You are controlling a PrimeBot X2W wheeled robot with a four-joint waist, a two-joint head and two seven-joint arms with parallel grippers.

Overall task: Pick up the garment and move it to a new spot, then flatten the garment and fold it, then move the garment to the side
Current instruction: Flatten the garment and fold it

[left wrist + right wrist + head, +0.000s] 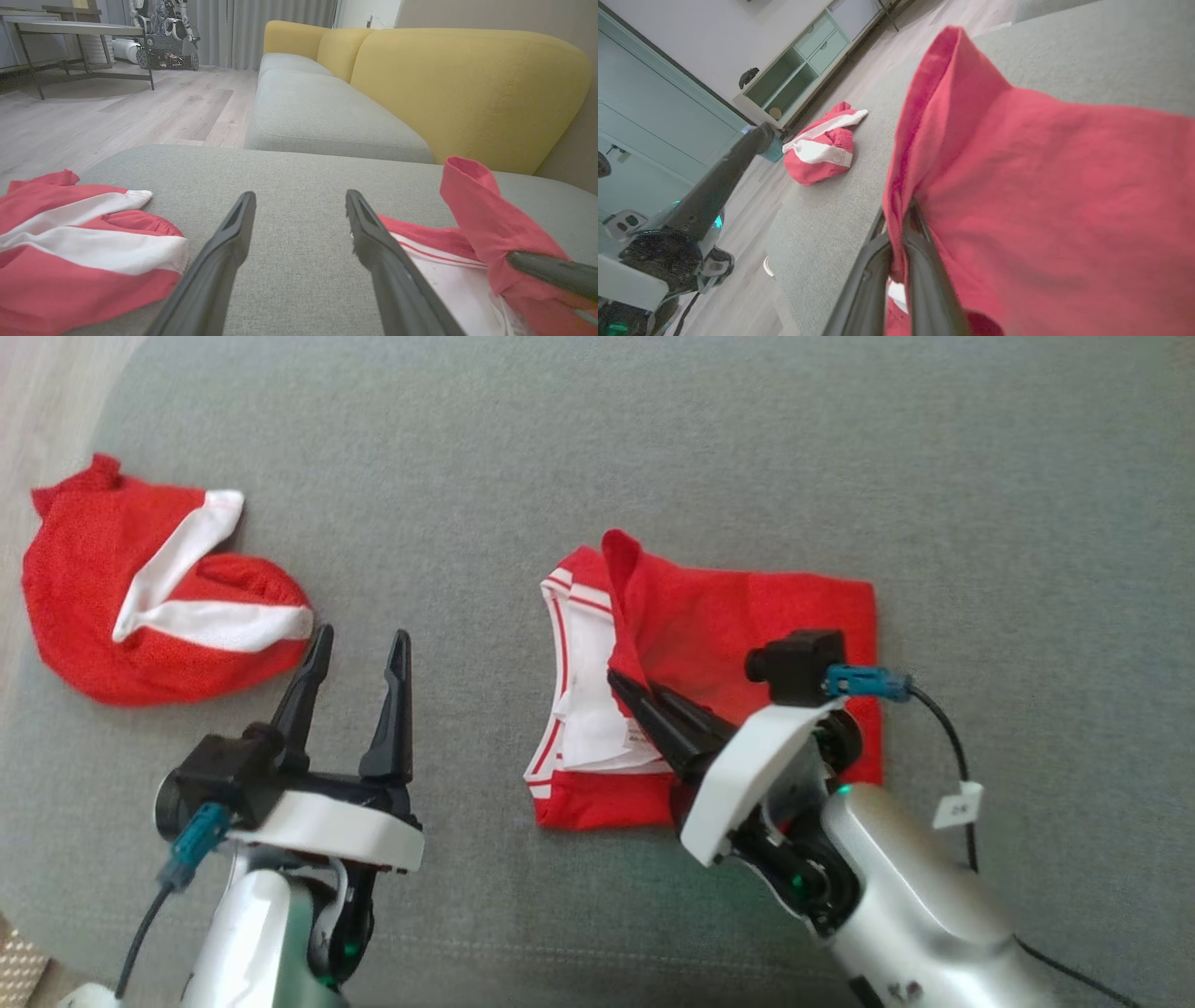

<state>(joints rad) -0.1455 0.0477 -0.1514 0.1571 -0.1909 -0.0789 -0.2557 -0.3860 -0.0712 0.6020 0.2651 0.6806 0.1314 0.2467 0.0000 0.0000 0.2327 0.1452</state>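
Item: red garment [747,616], white-lined with striped trim, lying mid grey cushion [653,448]. We log our right gripper [624,683] pinching its raised fold, and our left gripper [359,644] spread above bare cushion. Far left lies a crumpled red-white garment [112,607]. Left wrist view adds a yellow sofa [467,88]; right wrist view, a cabinet [803,65].

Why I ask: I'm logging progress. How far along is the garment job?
Not done yet: the red garment lies partly folded on the grey cushion. In hand: the right gripper is shut on its raised edge, mid-fold, while the left gripper is open, holding nothing. Left: finishing the fold and moving the garment aside. A crumpled red-and-white garment lies to the left.
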